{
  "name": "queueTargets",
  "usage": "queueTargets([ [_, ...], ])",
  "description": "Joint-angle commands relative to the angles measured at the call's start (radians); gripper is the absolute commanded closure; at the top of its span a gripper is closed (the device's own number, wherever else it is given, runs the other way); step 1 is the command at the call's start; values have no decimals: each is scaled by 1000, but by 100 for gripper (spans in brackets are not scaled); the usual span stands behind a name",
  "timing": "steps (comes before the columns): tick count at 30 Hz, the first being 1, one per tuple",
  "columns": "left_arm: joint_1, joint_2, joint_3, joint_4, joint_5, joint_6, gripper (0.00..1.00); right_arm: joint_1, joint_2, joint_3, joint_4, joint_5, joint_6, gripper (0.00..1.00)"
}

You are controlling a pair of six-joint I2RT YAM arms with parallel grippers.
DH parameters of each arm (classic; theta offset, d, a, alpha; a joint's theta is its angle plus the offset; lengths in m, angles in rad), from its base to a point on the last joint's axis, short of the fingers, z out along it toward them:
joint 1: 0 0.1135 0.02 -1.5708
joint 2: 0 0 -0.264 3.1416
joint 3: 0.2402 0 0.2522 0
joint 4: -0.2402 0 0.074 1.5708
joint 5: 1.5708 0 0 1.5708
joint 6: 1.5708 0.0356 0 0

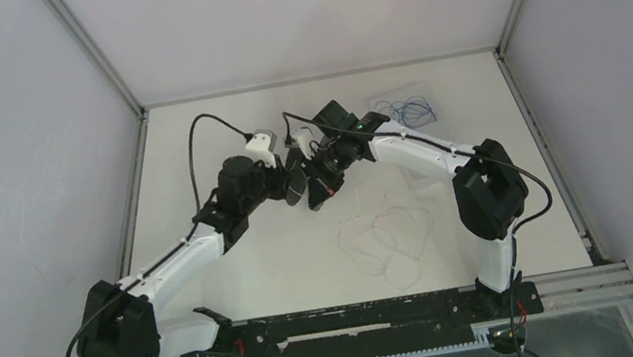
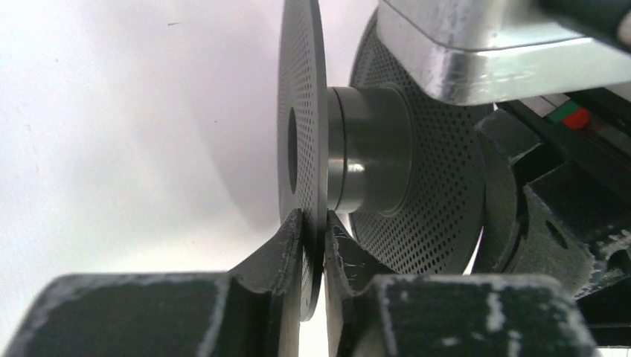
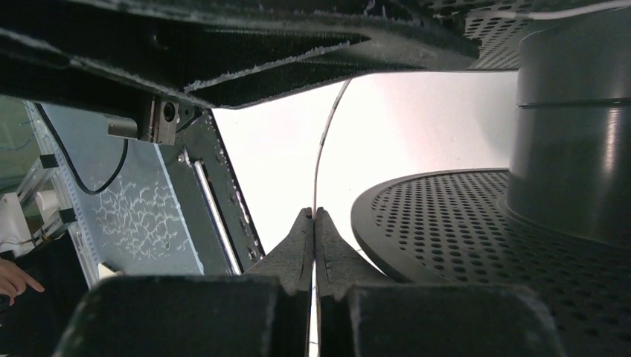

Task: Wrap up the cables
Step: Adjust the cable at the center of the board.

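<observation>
My left jaws are closed narrow on the rim of the black perforated spool (image 2: 301, 111), one finger on each face of its near flange, with the hub and second flange just to their right. My right jaws are pinched tight on the thin whitish cable (image 3: 321, 149), which rises from between the tips and curves away overhead. The spool's flange and hub sit just beside them on the right. To the right of both jaws, more cable lies in loose loops on the white tabletop (image 1: 242, 275), well apart from a tangle of blue wire (image 1: 407, 111).
</observation>
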Motion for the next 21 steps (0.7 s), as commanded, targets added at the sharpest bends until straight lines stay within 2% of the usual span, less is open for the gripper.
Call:
queueTargets([
  [1, -9, 0, 21, 28, -17, 10, 87, 10, -72, -7, 23, 6, -10, 100],
  [6, -9, 0, 21, 27, -35, 16, 99, 10, -83, -7, 12, 1, -24, 100],
  [12, -9, -25, 21, 22, -85, 32, 100, 5, -99, -14, -8, -8, -53, 94],
  [21, -9, -53, 60, -44, -178, 25, 100, -13, -115, -31, -36, -57, -106, 80],
])
